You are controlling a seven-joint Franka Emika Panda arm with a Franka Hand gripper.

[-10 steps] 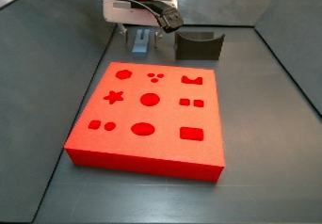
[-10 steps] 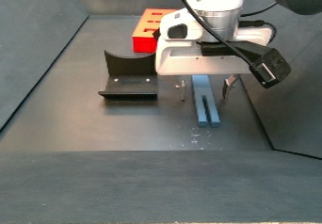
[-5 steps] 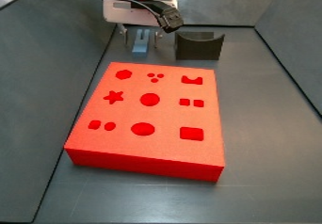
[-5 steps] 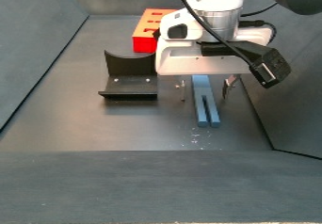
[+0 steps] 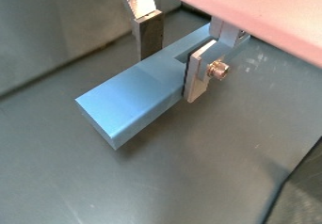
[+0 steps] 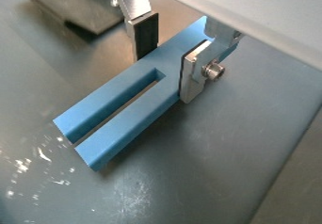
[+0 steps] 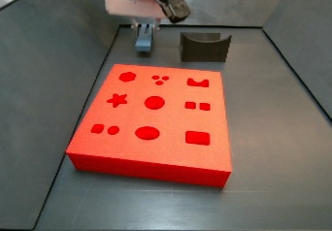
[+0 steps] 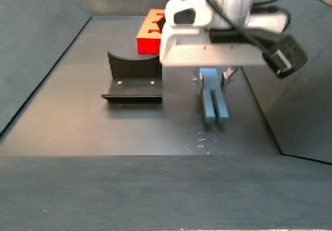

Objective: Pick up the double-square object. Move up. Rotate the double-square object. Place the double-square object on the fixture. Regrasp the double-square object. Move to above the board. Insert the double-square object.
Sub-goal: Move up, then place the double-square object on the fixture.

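The pincer pinches the unmarked double-square object beside the fixture.

The fixture stands on the floor just behind the board's far edge. The object is beside the fixture, well apart from it, its length running away from the board. In both wrist views the pincer straddles the object's middle, one finger on each long side. In a side view the pincer hangs behind the board's far edge.
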